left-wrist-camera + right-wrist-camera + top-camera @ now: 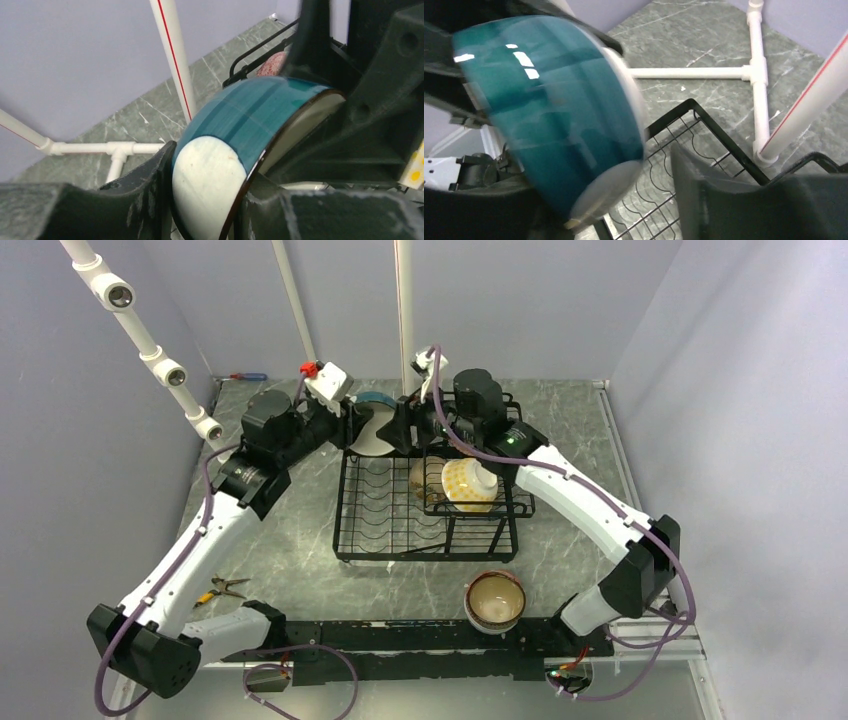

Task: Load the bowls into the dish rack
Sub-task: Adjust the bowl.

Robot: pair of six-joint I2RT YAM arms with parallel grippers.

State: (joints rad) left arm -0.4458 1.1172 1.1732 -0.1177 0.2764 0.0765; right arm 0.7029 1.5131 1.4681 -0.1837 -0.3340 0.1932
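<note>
- Teal bowl (240, 120) fills my wrist views, held on edge over the rack's (345, 530) far-left corner, ready for slotting, I'd guess.
- Left jaws pinch its rim; right jaws straddle it, grip unclear.
- Brown-rimmed bowl (495, 600) sits before the rack.

I'm seeing the dish rack (400, 530) sitting mid-desk (290, 550), its raised basket (522, 504) on the right side. In that basket the tilted bowl (468, 486) is resting just right of the inner bowl (424, 480). The front bowl (495, 602) is sitting on the desk before the rack. Over the rack's far left corner the lifted bowl (371, 431) is hanging, with the left jaws clamping it from the left and the right jaws standing spread at its right. Pliers (226, 588) are lying near left.
</note>
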